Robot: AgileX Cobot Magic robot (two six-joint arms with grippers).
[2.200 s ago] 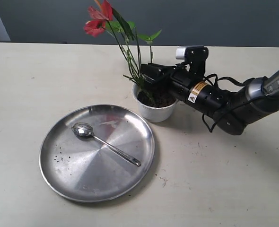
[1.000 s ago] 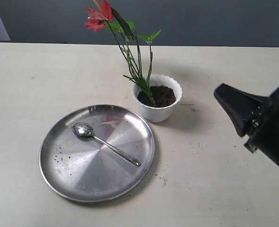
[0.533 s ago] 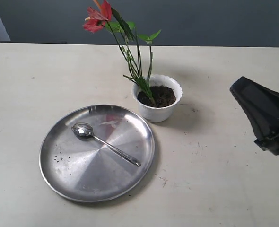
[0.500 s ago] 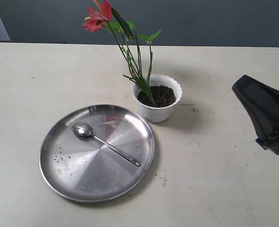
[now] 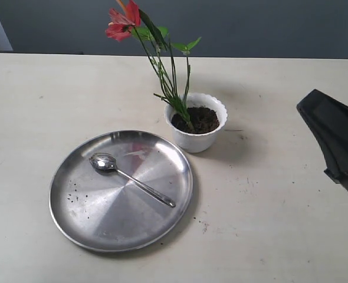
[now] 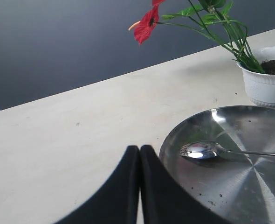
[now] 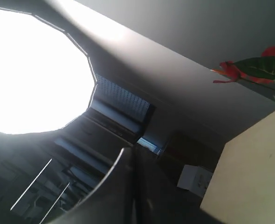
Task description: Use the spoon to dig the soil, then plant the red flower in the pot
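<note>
On the cream table (image 5: 268,236) I see the pot (image 5: 196,127) near the middle, and the red flower (image 5: 124,22) stands upright in the soil (image 5: 199,119), so I judge the planting done. I read the spoon (image 5: 130,177) lying bowl-up on the steel plate (image 5: 79,224), just beside the pot, as parked out of the way; dark crumbs dot the plate. My right gripper (image 5: 338,138) sits at the far right edge, well apart from the pot, its 2 fingers pressed together and pointing roughly level, tipped a little upward. My left gripper (image 6: 140,184) is pressed together too, held well above the table. Behind the table runs a plain dark grey wall (image 5: 250,26).
</note>
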